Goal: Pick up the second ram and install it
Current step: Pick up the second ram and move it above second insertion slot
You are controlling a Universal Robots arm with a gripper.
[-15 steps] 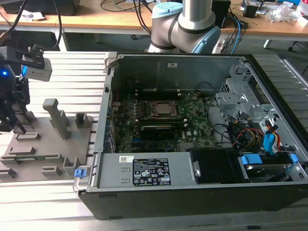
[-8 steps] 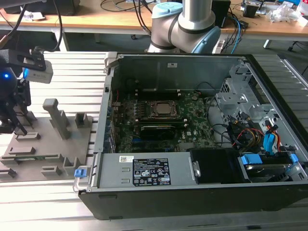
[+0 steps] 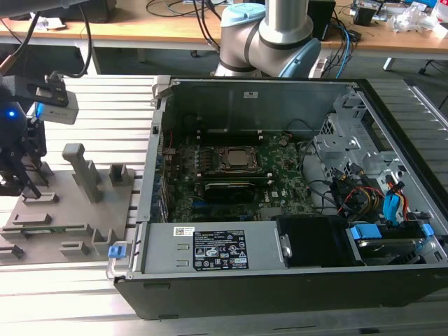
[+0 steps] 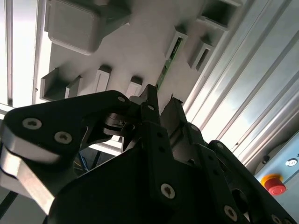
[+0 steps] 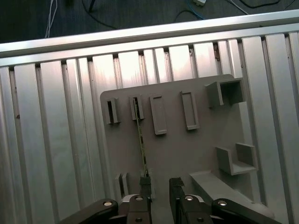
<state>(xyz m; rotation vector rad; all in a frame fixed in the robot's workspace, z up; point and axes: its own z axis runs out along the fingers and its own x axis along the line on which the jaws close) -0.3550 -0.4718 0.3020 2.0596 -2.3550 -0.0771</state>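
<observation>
One ram (image 5: 141,140) edge-up in tray (image 5: 177,154); jaws apart nr end.

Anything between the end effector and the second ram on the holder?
Nothing. In the first wrist view the end effector, open, sits at the near end of the second ram; no clear stretch of grey holder shows between.

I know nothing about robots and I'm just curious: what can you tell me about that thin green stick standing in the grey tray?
The second ram is a long, very thin green circuit-board strip, seen edge-on in both wrist views. It stands on its long edge in the grey plastic holder. One end sits in a small slotted block and the other reaches toward the open pincer. That end lies beside one fingertip, not in the gap. I cannot tell whether they touch.
</observation>
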